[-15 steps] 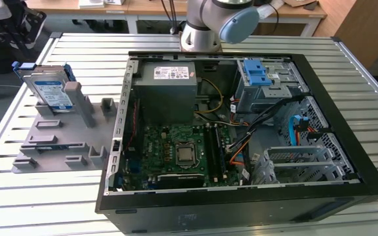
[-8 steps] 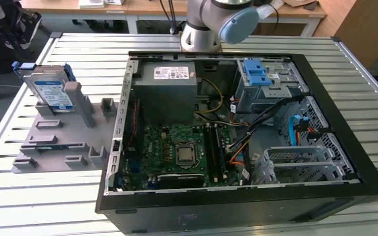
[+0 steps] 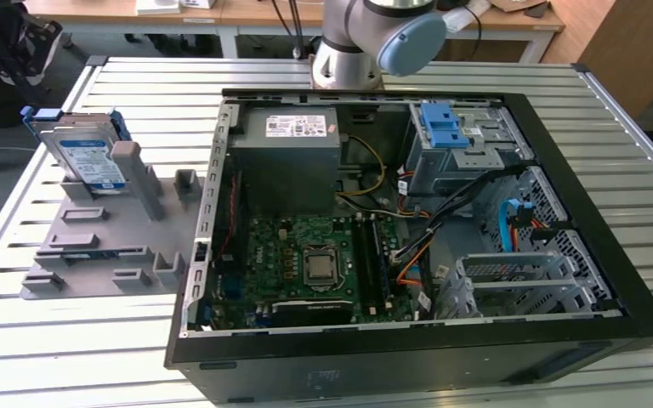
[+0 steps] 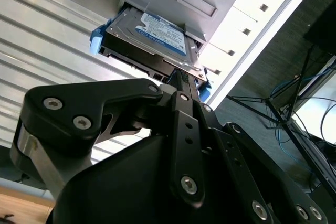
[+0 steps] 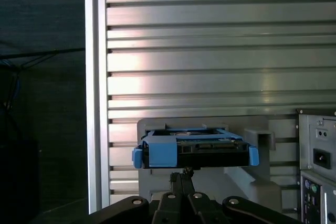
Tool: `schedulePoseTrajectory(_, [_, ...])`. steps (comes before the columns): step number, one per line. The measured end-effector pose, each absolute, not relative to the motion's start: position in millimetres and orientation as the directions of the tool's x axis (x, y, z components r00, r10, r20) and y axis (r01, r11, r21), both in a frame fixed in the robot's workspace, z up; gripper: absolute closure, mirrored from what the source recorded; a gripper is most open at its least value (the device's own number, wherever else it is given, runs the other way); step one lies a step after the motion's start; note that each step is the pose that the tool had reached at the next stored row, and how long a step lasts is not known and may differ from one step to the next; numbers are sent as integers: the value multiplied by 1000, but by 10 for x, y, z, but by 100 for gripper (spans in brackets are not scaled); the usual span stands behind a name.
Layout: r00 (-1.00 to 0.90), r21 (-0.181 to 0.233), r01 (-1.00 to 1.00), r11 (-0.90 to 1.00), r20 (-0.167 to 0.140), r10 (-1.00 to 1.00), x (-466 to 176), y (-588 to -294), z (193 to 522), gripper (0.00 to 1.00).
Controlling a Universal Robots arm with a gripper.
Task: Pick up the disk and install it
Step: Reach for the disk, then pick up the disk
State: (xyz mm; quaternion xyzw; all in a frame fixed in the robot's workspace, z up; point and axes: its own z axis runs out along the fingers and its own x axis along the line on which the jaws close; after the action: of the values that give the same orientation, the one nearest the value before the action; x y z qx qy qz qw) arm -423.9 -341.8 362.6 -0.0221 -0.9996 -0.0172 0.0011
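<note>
The disk (image 3: 88,157) stands on edge in the grey holder (image 3: 99,246) at the exterior view's left, beside the open computer case (image 3: 599,255). It is silver-grey with a blue-and-white label and a blue bracket. Both wrist views show the disk (image 4: 157,35) (image 5: 194,150) just beyond my gripper (image 4: 177,76) (image 5: 181,174). The black fingers lie together and hold nothing. I cannot tell whether the tips touch the disk's edge.
Inside the case are a grey cage with a blue latch (image 3: 451,127), a grey box with a white sticker (image 3: 286,144), a motherboard (image 3: 315,255) and loose cables (image 3: 417,212). The slatted metal table (image 3: 31,340) drops off just beyond the holder. The arm's base (image 3: 355,42) stands behind the case.
</note>
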Motion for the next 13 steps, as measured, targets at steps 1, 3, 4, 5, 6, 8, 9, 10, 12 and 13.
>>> schedulePoseTrajectory(1, [-999, 34, 44, 998, 3, 44, -4248, -3417, 3625, 89])
schedulePoseTrajectory(3, [-999, 34, 44, 998, 3, 44, -4258, -3417, 3625, 89])
schedulePoseTrajectory(4, [-999, 34, 44, 998, 3, 44, -4259, -3418, 3625, 89])
schedulePoseTrajectory(5, [-999, 34, 44, 998, 3, 44, -4260, -3417, 3625, 89])
schedulePoseTrajectory(6, [-999, 34, 44, 998, 3, 44, -4261, -3417, 3625, 89])
schedulePoseTrajectory(8, [-999, 34, 44, 998, 3, 44, -4262, -3417, 3625, 89])
schedulePoseTrajectory(9, [-999, 34, 44, 998, 3, 44, -4263, -3417, 3625, 89])
schedulePoseTrajectory(10, [-999, 34, 44, 998, 3, 44, -4263, -3417, 3625, 89])
schedulePoseTrajectory(12, [-999, 34, 44, 998, 3, 44, -4264, -3417, 3625, 89])
schedulePoseTrajectory(13, [-999, 34, 42, 999, 3, 42, -4264, -3417, 3625, 89])
